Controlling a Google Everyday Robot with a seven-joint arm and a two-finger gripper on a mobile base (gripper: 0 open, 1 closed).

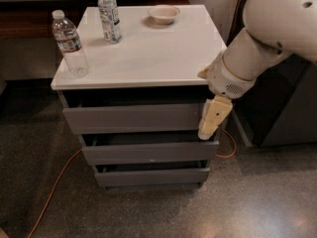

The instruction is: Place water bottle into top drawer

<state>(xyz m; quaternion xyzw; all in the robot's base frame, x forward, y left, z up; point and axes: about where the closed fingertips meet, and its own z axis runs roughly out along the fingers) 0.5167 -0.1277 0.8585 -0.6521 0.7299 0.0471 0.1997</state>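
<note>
The water bottle (70, 44), clear with a white cap and a red and dark label band, stands upright at the front left corner of the white cabinet top (148, 58). The top drawer (131, 118) shows its flat grey front below the top, with a dark gap above it. My gripper (212, 119) hangs pointing down in front of the right end of that drawer front, far to the right of the bottle. It holds nothing that I can see.
A second clear bottle (109, 15) with a pale label stands at the back left. A small bowl (164, 14) sits at the back middle. Two shorter drawers (148, 152) lie below. An orange cable (54, 187) runs over the floor. A dark cabinet (287, 108) stands to the right.
</note>
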